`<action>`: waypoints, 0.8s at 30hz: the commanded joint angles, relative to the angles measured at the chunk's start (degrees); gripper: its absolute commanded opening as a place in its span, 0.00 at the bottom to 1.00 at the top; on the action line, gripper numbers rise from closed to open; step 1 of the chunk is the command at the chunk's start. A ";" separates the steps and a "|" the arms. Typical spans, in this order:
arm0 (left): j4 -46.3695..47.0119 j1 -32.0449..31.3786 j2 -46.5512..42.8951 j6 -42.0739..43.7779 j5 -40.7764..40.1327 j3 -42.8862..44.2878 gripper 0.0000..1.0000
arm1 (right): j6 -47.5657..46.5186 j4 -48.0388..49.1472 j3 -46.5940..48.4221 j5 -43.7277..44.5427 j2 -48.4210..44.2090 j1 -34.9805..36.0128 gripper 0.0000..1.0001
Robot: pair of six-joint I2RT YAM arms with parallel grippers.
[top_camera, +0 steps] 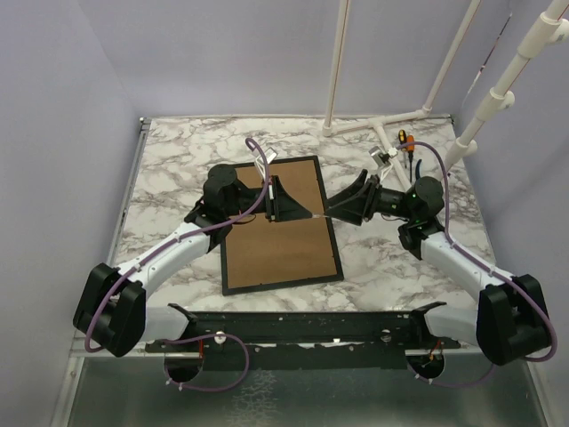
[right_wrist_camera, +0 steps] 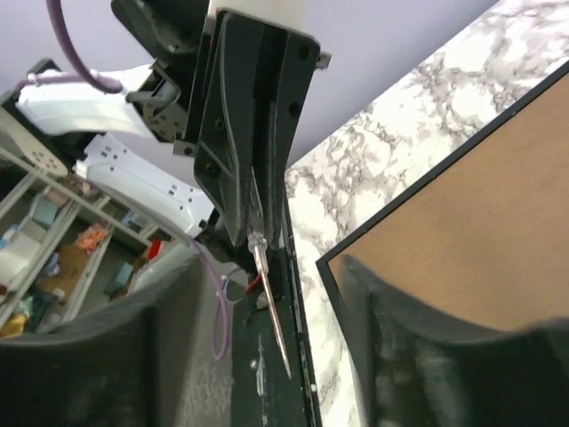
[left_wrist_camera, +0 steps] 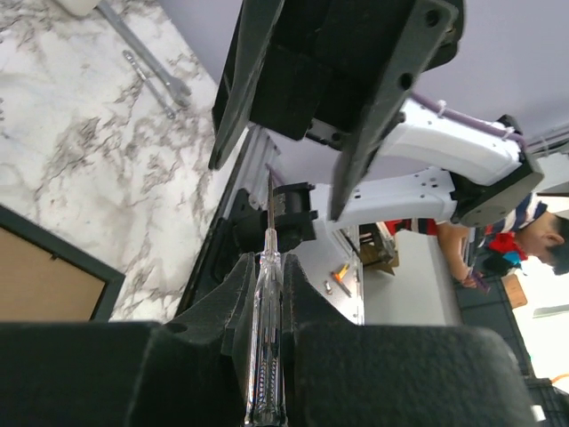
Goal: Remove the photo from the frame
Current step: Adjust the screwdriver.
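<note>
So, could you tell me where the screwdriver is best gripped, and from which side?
Grip the screwdriver by its clear handle, coming from the butt end, as the left gripper does now. The handle is the thick part, so it gives a firm bite; the thin metal shaft should probably stay free, pointing out ahead of the gripper, for work on the frame's brown back.

The marble-patterned tabletop [top_camera: 169,169] carries the frame [top_camera: 284,249], brown back up, near its middle, and a white stand's foot [top_camera: 382,120] along the far edge.
</note>
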 commanded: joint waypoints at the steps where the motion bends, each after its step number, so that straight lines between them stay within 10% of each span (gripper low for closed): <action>1: -10.78 -0.24 -2.22 9.64 -2.11 1.60 0.00 | -2.71 -3.43 -0.66 3.68 -3.02 -0.80 0.75; 7: -13.52 -0.15 -3.01 13.22 -5.63 -0.26 0.00 | -8.89 -14.11 -2.04 11.62 -8.65 -1.13 0.88; 15: -13.10 -0.31 -2.89 8.25 -20.31 -6.34 0.00 | -14.52 -36.25 -4.58 34.53 -12.40 -1.13 0.81; 24: -9.85 -1.60 1.23 -5.77 -29.40 -9.39 0.00 | -14.94 -29.22 -8.80 28.37 -6.94 -1.13 0.74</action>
